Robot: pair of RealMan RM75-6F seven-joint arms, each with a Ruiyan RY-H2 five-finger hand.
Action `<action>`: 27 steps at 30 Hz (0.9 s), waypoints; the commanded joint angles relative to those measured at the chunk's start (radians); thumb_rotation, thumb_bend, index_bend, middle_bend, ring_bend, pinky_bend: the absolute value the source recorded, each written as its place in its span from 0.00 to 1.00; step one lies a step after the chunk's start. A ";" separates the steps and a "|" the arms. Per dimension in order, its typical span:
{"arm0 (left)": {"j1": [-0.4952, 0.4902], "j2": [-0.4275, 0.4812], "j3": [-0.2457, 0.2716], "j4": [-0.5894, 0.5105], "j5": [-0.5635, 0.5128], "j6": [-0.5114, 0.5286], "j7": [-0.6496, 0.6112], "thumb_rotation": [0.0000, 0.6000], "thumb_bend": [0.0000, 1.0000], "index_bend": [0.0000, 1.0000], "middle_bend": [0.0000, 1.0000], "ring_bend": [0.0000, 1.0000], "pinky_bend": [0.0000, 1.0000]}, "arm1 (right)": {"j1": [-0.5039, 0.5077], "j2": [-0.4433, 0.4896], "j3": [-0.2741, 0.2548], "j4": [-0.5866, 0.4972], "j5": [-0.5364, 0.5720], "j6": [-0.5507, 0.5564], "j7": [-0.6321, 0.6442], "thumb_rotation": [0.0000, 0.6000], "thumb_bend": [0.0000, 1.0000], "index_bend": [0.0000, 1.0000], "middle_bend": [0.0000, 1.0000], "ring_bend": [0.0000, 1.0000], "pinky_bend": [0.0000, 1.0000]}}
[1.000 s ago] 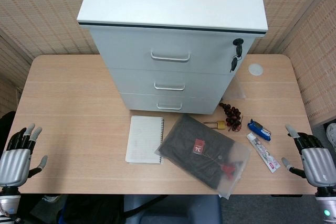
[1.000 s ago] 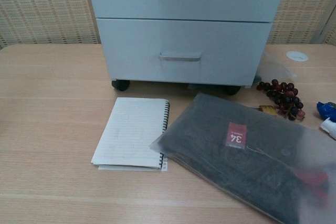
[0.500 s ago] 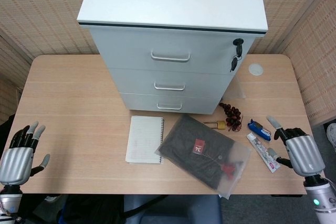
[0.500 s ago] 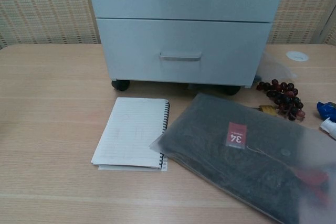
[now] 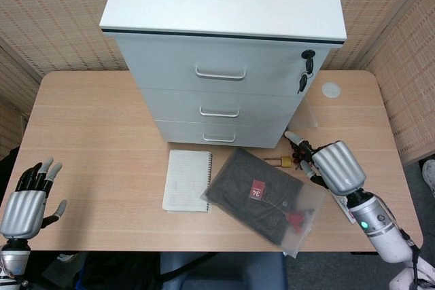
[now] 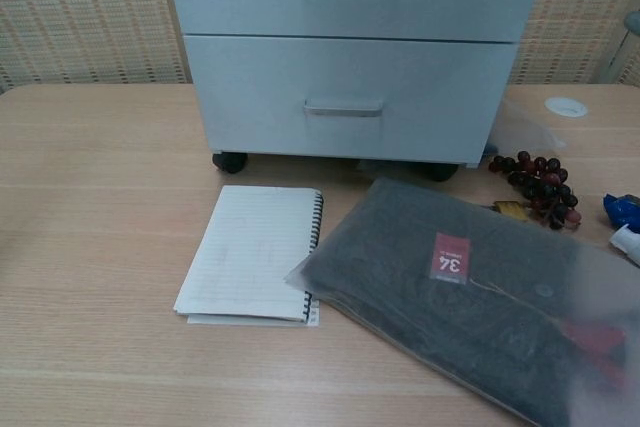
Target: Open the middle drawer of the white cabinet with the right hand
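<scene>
The right hand (image 5: 334, 166) hangs above the table's right side, over the bunch of dark grapes (image 5: 301, 146), fingers apart and pointing toward the cabinet, holding nothing. Judging by that aim, it is on approach to the drawer fronts, not yet near any handle.

The left hand (image 5: 26, 202) hangs above the table's near-left corner, fingers spread and empty, well apart from everything; it likely sits out since the task names the other hand.

The white cabinet (image 5: 224, 45) stands at the back middle of the table (image 5: 88, 134). Its middle drawer (image 5: 221, 108) is shut, its handle (image 5: 219, 113) untouched. A key (image 5: 304, 81) hangs from the lock at the top drawer's right.

In front lie a notebook (image 5: 188, 180) and a frosted bag of dark cloth (image 5: 264, 198), both in the path of an opening drawer only if it slides far.

The hand hides part of the grapes, and a small padlock (image 5: 283, 161) shows beside them. The chest view shows neither hand clearly; only a blur at its top right corner. Items at the table's right edge are mostly covered by the forearm.
</scene>
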 commanded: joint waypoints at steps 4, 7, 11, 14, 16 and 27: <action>-0.004 0.001 0.000 0.001 -0.008 -0.011 0.002 1.00 0.31 0.09 0.01 0.03 0.09 | 0.095 -0.020 0.055 -0.030 0.079 -0.089 -0.058 1.00 0.48 0.16 0.83 0.86 0.92; -0.005 0.001 0.000 0.002 -0.009 -0.013 0.001 1.00 0.31 0.09 0.01 0.03 0.09 | 0.133 -0.036 0.069 -0.031 0.115 -0.123 -0.082 1.00 0.48 0.16 0.84 0.86 0.92; -0.006 -0.001 0.001 0.006 -0.011 -0.016 -0.002 1.00 0.31 0.09 0.01 0.03 0.09 | 0.174 -0.065 0.082 -0.022 0.150 -0.147 -0.122 1.00 0.48 0.16 0.84 0.86 0.92; -0.007 0.000 0.002 0.007 -0.012 -0.018 -0.002 1.00 0.31 0.09 0.01 0.03 0.09 | 0.201 -0.082 0.088 -0.018 0.175 -0.162 -0.143 1.00 0.48 0.16 0.84 0.86 0.92; -0.008 0.001 0.002 0.007 -0.012 -0.019 -0.003 1.00 0.31 0.09 0.01 0.03 0.09 | 0.219 -0.090 0.093 -0.015 0.191 -0.173 -0.154 1.00 0.48 0.16 0.84 0.86 0.92; -0.007 0.003 0.003 0.006 -0.017 -0.018 -0.002 1.00 0.31 0.09 0.01 0.03 0.09 | 0.297 -0.132 0.106 0.028 0.264 -0.205 -0.187 1.00 0.48 0.16 0.84 0.86 0.92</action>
